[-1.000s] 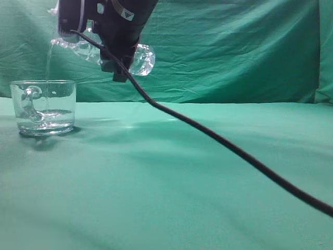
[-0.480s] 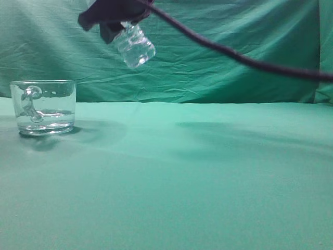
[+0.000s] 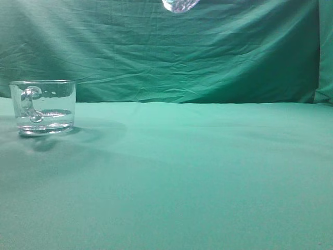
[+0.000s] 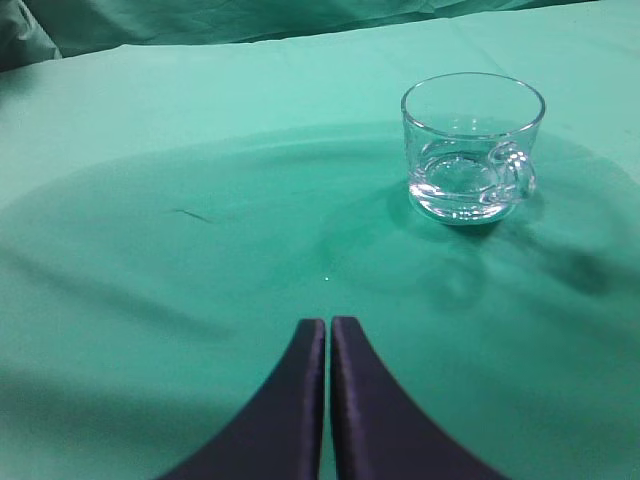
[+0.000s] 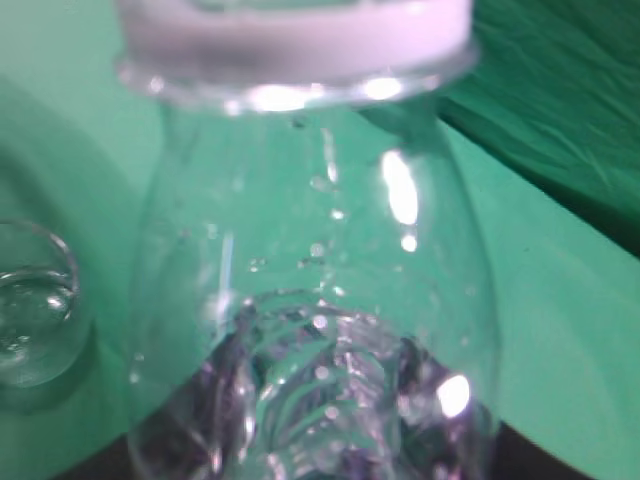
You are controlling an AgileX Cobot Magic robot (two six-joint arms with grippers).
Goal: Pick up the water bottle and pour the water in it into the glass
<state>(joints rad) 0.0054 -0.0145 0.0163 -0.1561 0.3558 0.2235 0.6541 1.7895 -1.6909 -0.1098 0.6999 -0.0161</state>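
Observation:
The glass (image 3: 43, 107) stands on the green cloth at the far left, handle toward the camera, with a shallow layer of water (image 3: 44, 117) in it. It also shows in the left wrist view (image 4: 470, 147) and at the left edge of the right wrist view (image 5: 30, 315). The water bottle (image 5: 315, 300) fills the right wrist view, clear with droplets inside and a pale neck ring at the top; my right gripper (image 5: 320, 440) is shut on its ribbed body. Only the bottle's base (image 3: 179, 4) shows at the top edge of the exterior view. My left gripper (image 4: 328, 325) is shut and empty, apart from the glass.
A green cloth (image 3: 197, 177) covers the table and a green backdrop (image 3: 218, 52) hangs behind it. A darker patch, shadow or damp, spreads over the cloth around the glass in the left wrist view (image 4: 200, 240).
The bottle stopped pouring over the glass, then rose and moved right until only its base shows at the top edge. The right arm and its cable left the exterior view.

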